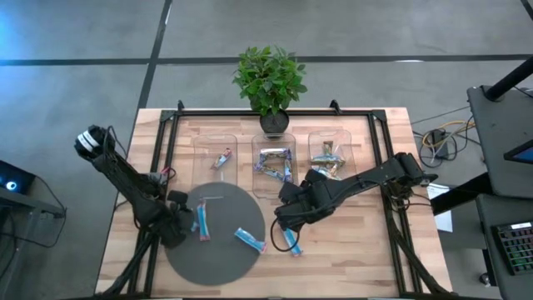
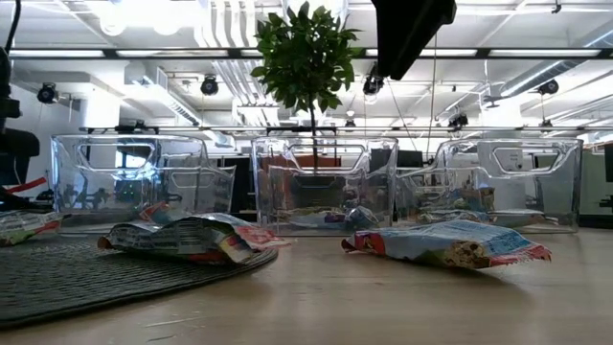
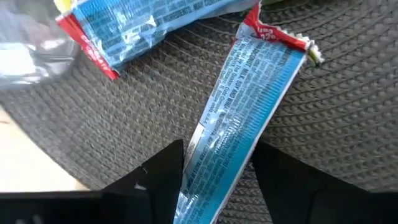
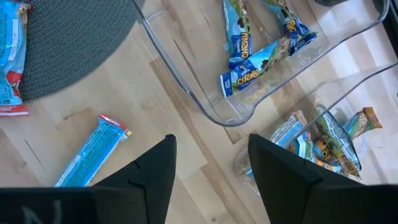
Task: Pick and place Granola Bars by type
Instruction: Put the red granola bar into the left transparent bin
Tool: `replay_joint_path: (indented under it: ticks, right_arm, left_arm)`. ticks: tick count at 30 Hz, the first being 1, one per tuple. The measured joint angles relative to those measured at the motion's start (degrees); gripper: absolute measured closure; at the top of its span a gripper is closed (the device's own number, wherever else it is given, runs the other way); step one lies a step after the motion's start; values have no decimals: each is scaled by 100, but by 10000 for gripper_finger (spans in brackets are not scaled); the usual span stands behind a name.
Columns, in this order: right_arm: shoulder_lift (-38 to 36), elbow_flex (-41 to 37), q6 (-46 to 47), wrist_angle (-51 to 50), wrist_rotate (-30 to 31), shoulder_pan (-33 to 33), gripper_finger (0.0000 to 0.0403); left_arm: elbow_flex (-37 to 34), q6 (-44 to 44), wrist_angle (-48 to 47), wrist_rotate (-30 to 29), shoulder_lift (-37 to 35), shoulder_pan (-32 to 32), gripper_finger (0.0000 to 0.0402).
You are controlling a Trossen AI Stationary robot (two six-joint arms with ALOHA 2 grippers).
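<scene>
A bright blue granola bar (image 1: 202,222) lies on the round grey mat (image 1: 221,267). My left gripper (image 1: 190,222) sits low at that bar's left end, open, with the bar (image 3: 249,93) running out between its fingers. A second blue bar (image 1: 250,240) rests at the mat's right edge. A third (image 1: 291,241) lies on the bare wood. My right gripper (image 1: 281,223) hovers open above the wood beside the third bar (image 4: 93,152) and holds nothing. Further bars lie in three clear trays. My left gripper (image 3: 217,148) has one finger on each side of the blue bar's near end (image 3: 208,168), coming in low from the table's left, along the bar. I cannot tell whether the fingers touch the wrapper. The bar lies flat on the mat.
Three clear trays stand in a row at the far side: the left one (image 1: 200,148) holds a single bar, the middle (image 1: 255,150) and right (image 1: 350,142) hold several. A potted plant (image 1: 269,79) stands behind them. Black rails (image 1: 166,142) frame the tabletop.
</scene>
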Motion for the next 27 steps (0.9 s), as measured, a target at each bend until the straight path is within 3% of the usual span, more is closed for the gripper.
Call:
replay_joint_path:
  ticks: [4, 10, 13, 18, 20, 22, 27]
  right_arm:
    - [0, 0, -20, 0, 4, -3, 211]
    - [0, -2, -140, 4, 42, -35, 211]
    - [0, -2, -171, 4, 52, -35, 211]
    - [0, -2, -255, 15, 156, -36, 211]
    - [0, -2, -256, 18, 194, -40, 211]
    - [0, -2, -179, 20, 329, -39, 211]
    - [0, -1, 295, 36, 643, -55, 211]
  left_arm:
    - [54, -192, 210, 388, 9, 56, 238]
    - [298, -555, 257, 445, 22, 66, 309]
    - [658, -772, 125, 429, 12, 66, 333]
    - [1575, -1429, -184, 144, -45, 66, 337]
    - [1954, -1840, -214, -409, -128, 74, 338]
    - [2244, -2564, -269, -1398, -253, 154, 338]
    - [2214, -5969, -954, -4003, -828, 754, 338]
